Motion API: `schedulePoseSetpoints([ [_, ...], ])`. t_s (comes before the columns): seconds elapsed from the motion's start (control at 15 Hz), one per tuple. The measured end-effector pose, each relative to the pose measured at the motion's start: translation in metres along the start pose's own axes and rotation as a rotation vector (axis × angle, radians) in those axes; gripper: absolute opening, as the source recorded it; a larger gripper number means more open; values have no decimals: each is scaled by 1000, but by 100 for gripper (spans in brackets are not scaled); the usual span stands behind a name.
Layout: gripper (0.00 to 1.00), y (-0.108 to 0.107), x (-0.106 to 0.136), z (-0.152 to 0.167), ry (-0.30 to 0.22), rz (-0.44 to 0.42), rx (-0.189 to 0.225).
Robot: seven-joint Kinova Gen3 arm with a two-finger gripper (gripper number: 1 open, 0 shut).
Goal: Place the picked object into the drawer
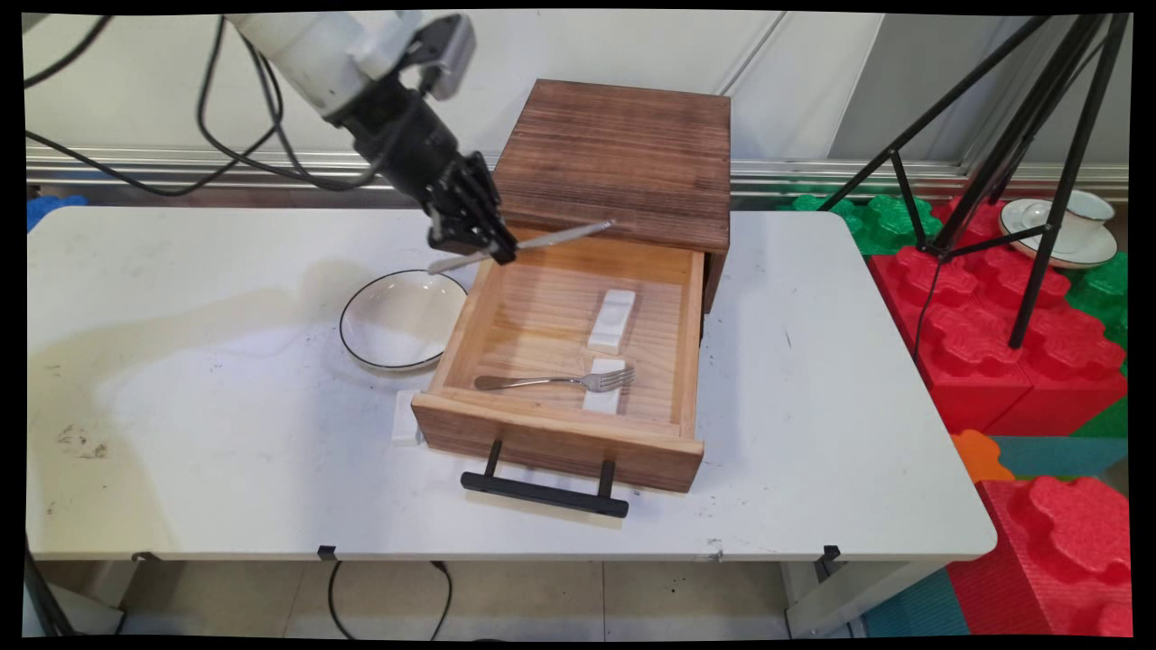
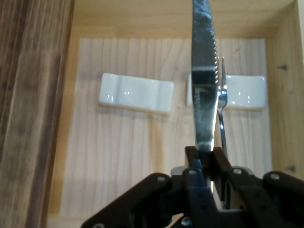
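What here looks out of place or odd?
One white cutlery rest lies outside on the table, against the open drawer's front left corner, while two others sit inside. Scuff marks stain the table's left side.

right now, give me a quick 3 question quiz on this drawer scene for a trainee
1. True or false: the pincer is shut on a knife held above the open drawer.
2. Multiple choice: where does the fork lie? A) in the bowl B) inside the drawer, its tines on a white rest C) on the table beside the drawer
3. Fill in: the black-rimmed bowl stands on the table, touching the drawer's ____ wall in the main view.

Key
1. True
2. B; the second white rest lies bare further back.
3. left
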Motion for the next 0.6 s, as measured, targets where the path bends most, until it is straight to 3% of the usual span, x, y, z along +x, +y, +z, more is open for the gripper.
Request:
schedulePoseSetpoints([
  [0.6, 0, -1, 34, 66, -30, 11, 17],
])
